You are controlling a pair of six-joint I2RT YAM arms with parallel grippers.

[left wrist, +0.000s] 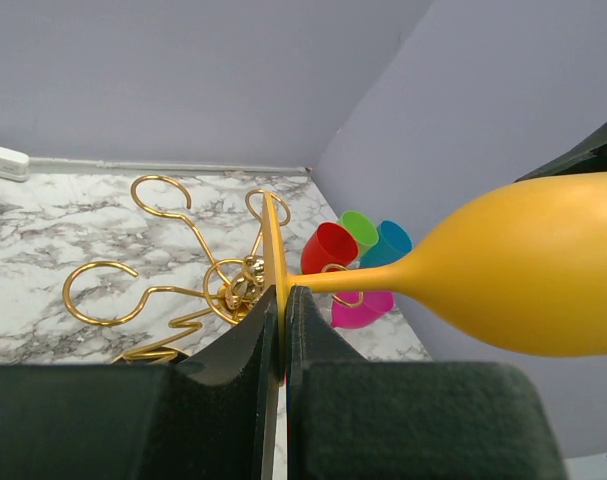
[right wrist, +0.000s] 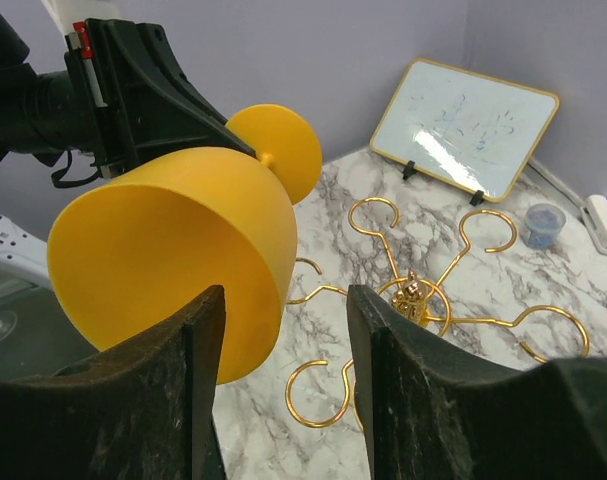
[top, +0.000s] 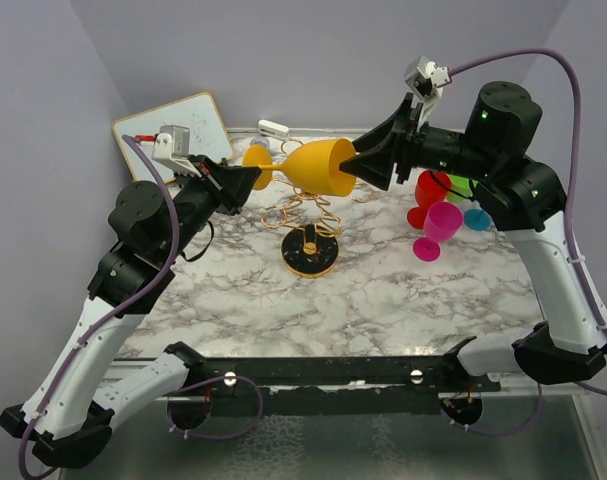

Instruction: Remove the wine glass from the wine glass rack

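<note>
Left wrist view: wine glass [left wrist: 523,280] bowl cut off at the right edge, rim out of frame; foot's lower part hidden between left tool [left wrist: 283,300] fingers. Right wrist view: stem hidden behind bowl, lower rim behind right tool [right wrist: 285,295] finger; wine glass rack [right wrist: 413,300] base not visible. Top view: coloured cups [top: 445,215] partly behind right arm [top: 543,200]. Whiteboard [right wrist: 463,125] marks too faint to read.

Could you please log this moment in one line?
wine glass: level above rack | left gripper: shut on foot | right gripper: open at bowl
</note>
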